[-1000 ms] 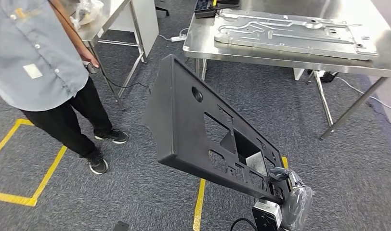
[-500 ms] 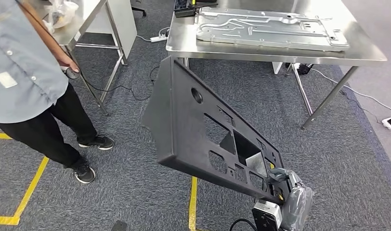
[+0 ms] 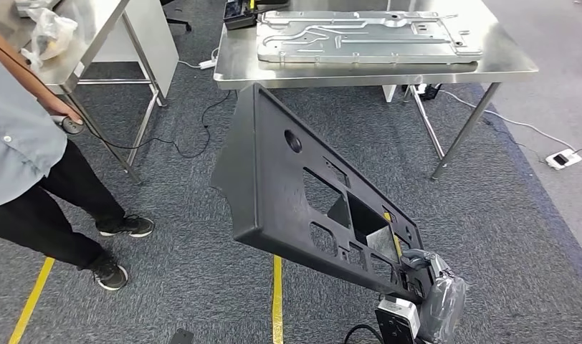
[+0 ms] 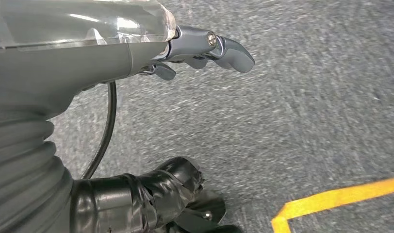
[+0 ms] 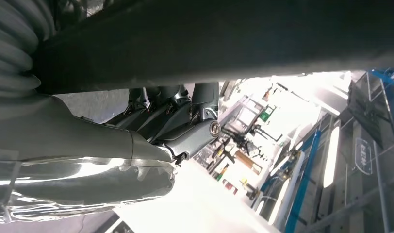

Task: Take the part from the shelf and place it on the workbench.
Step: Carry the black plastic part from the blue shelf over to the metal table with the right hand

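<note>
The part is a large black plastic panel (image 3: 288, 186) with several cut-outs, held tilted in the air over the carpet. My right hand (image 3: 421, 269) grips its lower corner; in the right wrist view the fingers (image 5: 185, 121) curl onto the panel's dark edge (image 5: 234, 39). The steel workbench (image 3: 374, 75) stands ahead beyond the panel, with a flat grey metal plate (image 3: 367, 34) lying on it. My left hand (image 4: 205, 48) hangs over the carpet, holding nothing, its thumb standing out.
A person (image 3: 23, 143) in a grey shirt and black trousers stands at the left beside a second steel table (image 3: 80, 50) bearing a plastic bag (image 3: 48, 36). Yellow tape (image 3: 277, 301) runs along the carpet. Cables and a power strip (image 3: 560, 158) lie near the workbench legs.
The whole picture has shifted: the workbench and the person now sit further left in view. The panel stays in the same place in my right hand.
</note>
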Robot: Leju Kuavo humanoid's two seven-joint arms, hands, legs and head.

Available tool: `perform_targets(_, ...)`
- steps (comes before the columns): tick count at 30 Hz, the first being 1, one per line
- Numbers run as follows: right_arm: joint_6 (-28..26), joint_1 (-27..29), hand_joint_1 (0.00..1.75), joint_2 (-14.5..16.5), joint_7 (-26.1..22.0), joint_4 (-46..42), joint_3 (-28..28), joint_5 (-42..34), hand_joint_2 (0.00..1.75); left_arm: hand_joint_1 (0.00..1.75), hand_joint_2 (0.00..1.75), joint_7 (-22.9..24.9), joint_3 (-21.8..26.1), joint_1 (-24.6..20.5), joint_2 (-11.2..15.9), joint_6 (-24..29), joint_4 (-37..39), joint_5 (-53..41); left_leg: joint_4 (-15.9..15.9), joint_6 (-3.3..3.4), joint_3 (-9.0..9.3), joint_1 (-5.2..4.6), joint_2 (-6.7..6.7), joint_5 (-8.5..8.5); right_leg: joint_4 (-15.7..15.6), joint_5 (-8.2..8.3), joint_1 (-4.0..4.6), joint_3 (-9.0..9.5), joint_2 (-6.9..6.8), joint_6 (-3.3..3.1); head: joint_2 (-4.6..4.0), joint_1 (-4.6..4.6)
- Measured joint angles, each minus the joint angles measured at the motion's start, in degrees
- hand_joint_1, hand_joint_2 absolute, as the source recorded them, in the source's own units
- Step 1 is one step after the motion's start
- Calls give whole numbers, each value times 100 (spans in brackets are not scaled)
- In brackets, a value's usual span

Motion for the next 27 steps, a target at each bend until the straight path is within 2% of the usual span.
perform_targets(1,1,-2,175,0,3,1,1,2,175,0,175,-12,0,-4,4,-12,0,2,-345,26,140,-7,-42,133,13,-6,10,-4,26,19,0,1)
perform_targets(2,1,-3,175,0,7,1,2,4,175,0,175,-21,0,-9,8,-25,0,4,-561,47,221,-19,-81,195,21,-7,12,-14,43,46,0,1)
perform_targets(5,2,-2,175,-2,19,2,8,11,175,0,175,-38,-1,-18,7,-60,0,-1,-671,98,244,-27,-82,228,12,9,6,-36,64,147,1,1)
perform_targets(7,2,-6,175,-12,37,2,17,16,175,0,175,-66,0,-20,4,-99,0,-13,-722,162,260,7,-47,282,163,-114,7,-97,-11,200,1,6)
perform_targets(8,2,-14,175,-22,46,4,27,16,175,0,175,-84,0,-22,2,-120,0,-18,-742,187,262,22,-26,301,405,-270,1,-202,-66,223,2,8)
perform_targets(10,2,-27,175,-46,56,16,50,16,175,0,175,-109,-1,-13,4,-145,0,-21,-742,209,254,17,13,304,1150,-645,-11,-549,-138,270,2,9)
perform_targets(11,2,-28,175,-58,58,27,58,16,175,0,175,-116,-1,-5,4,-158,0,-21,-740,211,252,14,33,301,1467,-754,-18,-702,-148,289,2,10)
perform_targets(12,2,-28,175,-70,61,40,66,15,175,0,175,-121,-1,0,4,-173,0,-21,-739,209,253,14,49,296,1596,-748,-25,-767,-153,302,2,9)
perform_targets(13,2,-28,175,-83,65,52,74,14,175,0,175,-126,-1,2,4,-194,0,-21,-737,203,260,14,58,289,1495,-631,-35,-717,-160,306,2,9)
perform_targets(15,2,-36,175,-100,71,63,93,9,175,0,175,-135,-1,-1,4,-230,0,-20,-727,174,286,14,65,263,732,-247,-51,-330,-202,292,1,10)
perform_targets(17,2,-53,175,-108,73,70,115,5,175,0,175,-138,-1,-4,6,-242,0,-20,-703,117,300,-9,67,230,112,-51,-28,-21,-238,247,1,9)
perform_targets(19,2,-63,175,-118,75,78,133,1,175,0,175,-138,-1,-5,8,-245,0,-19,-702,50,304,-28,74,218,18,-56,11,15,-228,188,1,6)
perform_targets(22,2,-68,175,-128,81,80,145,-8,175,0,175,-146,-1,-14,10,-267,0,-17,-636,-42,293,-8,72,141,-30,-37,-14,38,-210,83,0,4)
perform_targets(24,2,-83,175,-132,103,85,168,-47,175,0,175,-155,-1,-18,12,-307,0,-12,-145,-74,69,4,64,-145,-60,-30,-23,58,-213,16,2,1)
perform_targets(26,2,-107,175,-143,133,103,211,-121,175,0,175,-157,-1,-10,20,-337,0,-9,565,-86,-289,5,63,-450,-55,-40,-3,57,-208,-31,2,-2)
perform_targets(27,2,-115,175,-149,142,114,229,-148,175,0,175,-157,-1,-3,24,-341,0,-10,753,-87,-394,5,63,-471,-48,-45,6,58,-201,-39,2,-2)
